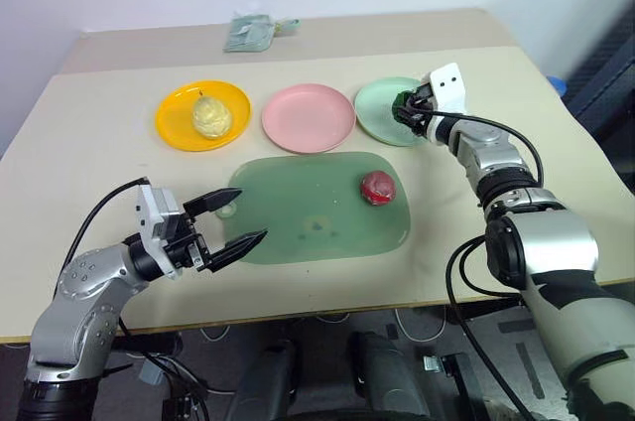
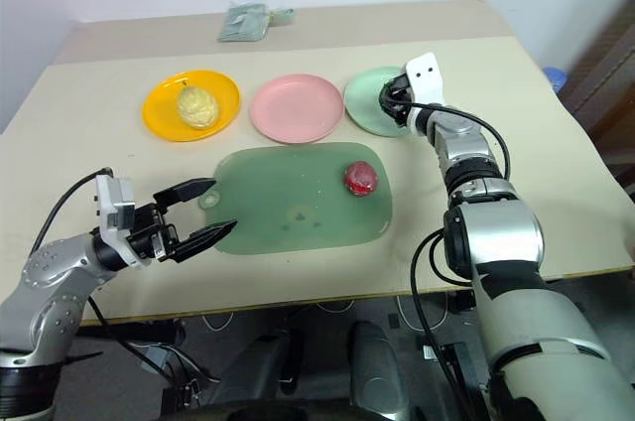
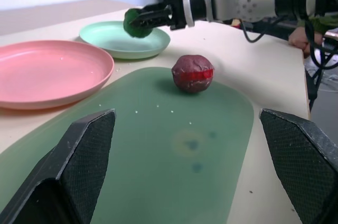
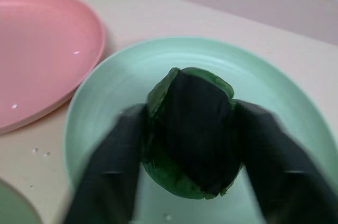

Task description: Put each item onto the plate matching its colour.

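My right gripper (image 4: 193, 145) is opening around the dark green ball (image 4: 191, 129), just over the pale mint green plate (image 1: 372, 115) at the far right. The pale yellow ridged item (image 1: 210, 115) rests on the yellow-orange plate (image 1: 174, 128) at the far left. Between those two lies the pink plate (image 1: 308, 118), with nothing on it. The red-pink ball (image 1: 377, 188) sits on the right part of the flat green mat (image 1: 298, 212). Near the mat's left corner my left gripper (image 1: 251, 214) stands wide open, holding nothing.
A small folded greenish packet (image 1: 248, 34) lies at the back of the beige table (image 1: 89, 183). The table's front edge runs nearer to me than my left gripper. A blue object (image 1: 558, 85) shows beyond the table's right edge.
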`<state>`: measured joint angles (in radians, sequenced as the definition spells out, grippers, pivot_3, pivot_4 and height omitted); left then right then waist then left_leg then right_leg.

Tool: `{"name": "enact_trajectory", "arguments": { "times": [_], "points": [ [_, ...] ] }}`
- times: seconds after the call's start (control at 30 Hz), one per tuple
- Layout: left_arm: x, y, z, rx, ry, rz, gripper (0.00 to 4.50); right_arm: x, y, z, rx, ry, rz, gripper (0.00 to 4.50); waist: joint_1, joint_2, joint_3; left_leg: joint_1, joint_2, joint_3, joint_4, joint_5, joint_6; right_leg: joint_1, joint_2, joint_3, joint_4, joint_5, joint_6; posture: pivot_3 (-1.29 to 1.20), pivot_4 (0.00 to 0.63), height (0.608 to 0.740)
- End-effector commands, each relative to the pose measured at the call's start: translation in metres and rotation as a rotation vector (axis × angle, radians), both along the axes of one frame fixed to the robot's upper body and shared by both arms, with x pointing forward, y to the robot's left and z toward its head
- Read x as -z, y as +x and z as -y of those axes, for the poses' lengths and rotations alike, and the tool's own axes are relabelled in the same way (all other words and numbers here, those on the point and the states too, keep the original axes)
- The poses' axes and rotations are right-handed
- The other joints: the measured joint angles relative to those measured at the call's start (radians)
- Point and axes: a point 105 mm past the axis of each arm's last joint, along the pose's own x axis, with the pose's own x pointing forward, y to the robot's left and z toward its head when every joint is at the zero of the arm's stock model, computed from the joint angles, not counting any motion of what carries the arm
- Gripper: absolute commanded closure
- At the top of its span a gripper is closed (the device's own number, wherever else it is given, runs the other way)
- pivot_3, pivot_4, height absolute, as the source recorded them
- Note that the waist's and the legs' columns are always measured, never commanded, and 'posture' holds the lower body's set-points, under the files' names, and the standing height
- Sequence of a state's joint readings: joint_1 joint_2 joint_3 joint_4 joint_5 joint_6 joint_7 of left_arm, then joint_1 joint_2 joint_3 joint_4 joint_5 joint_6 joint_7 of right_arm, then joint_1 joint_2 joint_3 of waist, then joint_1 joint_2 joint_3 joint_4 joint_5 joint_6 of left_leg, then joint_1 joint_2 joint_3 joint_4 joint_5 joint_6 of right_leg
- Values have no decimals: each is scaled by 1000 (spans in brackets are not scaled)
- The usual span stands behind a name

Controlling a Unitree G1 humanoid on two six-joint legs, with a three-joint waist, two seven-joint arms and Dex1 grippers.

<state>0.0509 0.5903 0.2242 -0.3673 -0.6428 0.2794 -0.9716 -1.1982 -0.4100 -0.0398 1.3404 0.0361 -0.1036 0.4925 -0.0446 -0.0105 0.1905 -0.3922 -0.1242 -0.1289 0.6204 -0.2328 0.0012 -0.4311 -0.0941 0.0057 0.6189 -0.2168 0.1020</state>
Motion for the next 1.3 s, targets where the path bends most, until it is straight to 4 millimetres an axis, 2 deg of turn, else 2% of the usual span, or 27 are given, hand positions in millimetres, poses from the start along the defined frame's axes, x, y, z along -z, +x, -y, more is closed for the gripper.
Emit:
{"name": "enact_trajectory", "arguments": {
  "times": [0.03, 0.07, 0.27, 0.37, 0.53, 0.7, 0.8, 1.13, 1.3],
  "points": [
    [-11, -5, -3, -20, 9, 56, 0, -33, 4, -13, -38, 7, 103, 216, 0, 0, 0, 0, 0, 0, 0, 0, 0, 0, 0, 0, 0, 0, 0, 0, 150, 740],
    [-10, -5, -3, -22, 10, 54, 0, -36, 4, -13, -44, 8, 116, 92, 1, 0, 0, 0, 0, 0, 0, 0, 0, 0, 1, 0, 0, 0, 0, 0, 150, 740],
    [-8, -5, -2, -18, 5, 46, 0, -60, -5, -8, -156, 83, 186, 92, 6, 0, 0, 0, 0, 0, 0, 0, 0, 0, 2, 0, 0, 0, 0, 0, 150, 740],
    [-7, -2, 0, -2, 4, 39, 0, -62, -15, -7, -264, 111, 178, 92, 6, 0, 0, 0, 0, 0, 0, 0, 0, 0, 2, 0, 0, 0, 0, 0, 150, 740],
    [-6, 4, 4, 38, 1, 31, 0, -31, -49, -4, -433, 89, 71, 92, 14, 0, -1, 0, 1, -1, 1, 0, 1, 1, 2, 0, 0, 0, 0, 0, 150, 740],
    [-6, 8, 3, 65, 12, 26, 0, -1, -89, -8, -481, 115, -73, 92, 28, 3, 0, 0, 0, 1, 2, -1, 1, -1, 1, 2, 2, 0, 0, 0, 150, 740],
    [-6, 9, 2, 76, 20, 23, 0, 15, -104, -11, -490, 127, -152, 92, 29, 3, -1, 0, 1, 3, 2, -1, 1, -1, 0, 3, 3, 0, 0, 0, 150, 740],
    [-9, 8, 1, 80, 25, 24, 0, 43, -125, -22, -538, 177, -328, 92, 34, 3, -1, 0, 1, 3, 3, -1, 1, 0, 0, 3, 2, 0, 0, 0, 150, 740],
    [-9, 5, 0, 67, 27, 22, 0, 50, -130, -27, -566, 185, -379, 92, 33, 3, -1, 0, 1, 4, 3, -1, 1, 0, 0, 3, 2, 0, 0, 0, 150, 740]
  ]
}}
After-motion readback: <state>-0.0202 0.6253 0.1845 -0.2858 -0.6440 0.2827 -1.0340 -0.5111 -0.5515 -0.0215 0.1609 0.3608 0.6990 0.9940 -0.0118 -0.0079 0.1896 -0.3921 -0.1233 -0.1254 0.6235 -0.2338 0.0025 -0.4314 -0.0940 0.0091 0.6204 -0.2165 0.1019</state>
